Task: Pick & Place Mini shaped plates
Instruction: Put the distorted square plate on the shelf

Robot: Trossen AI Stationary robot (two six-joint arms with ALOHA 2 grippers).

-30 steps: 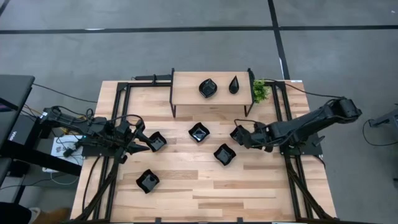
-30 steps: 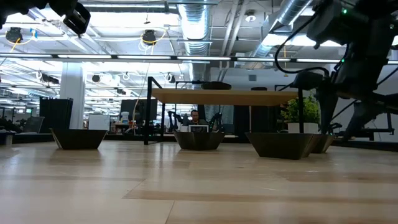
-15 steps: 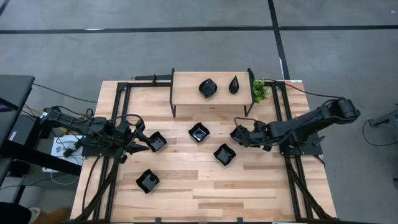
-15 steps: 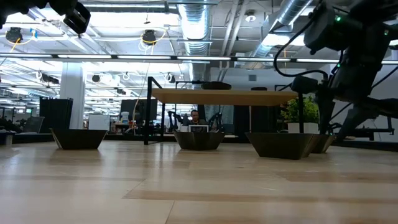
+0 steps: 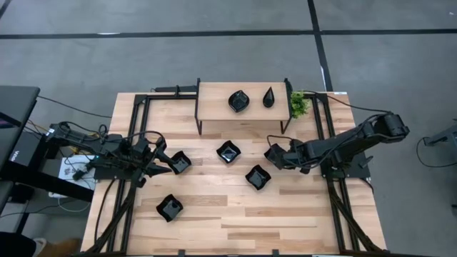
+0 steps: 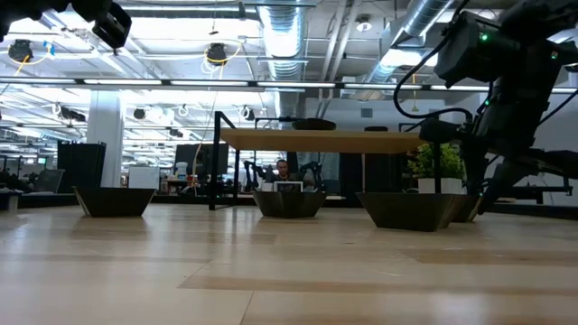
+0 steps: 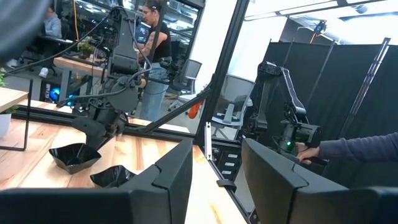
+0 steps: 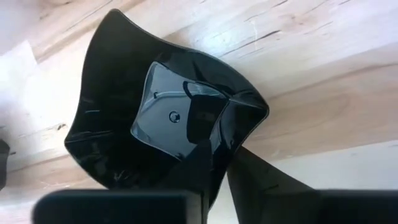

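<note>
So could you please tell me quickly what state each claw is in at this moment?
Left claw: open, holding nothing, waiting at the table's left edge.
Right claw: fingers straddle the rim of a black mini plate; whether clamped cannot be told.

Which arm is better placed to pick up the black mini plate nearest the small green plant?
The right. The right gripper is already at that black mini plate, one finger over its rim; the left gripper waits across the table.
</note>
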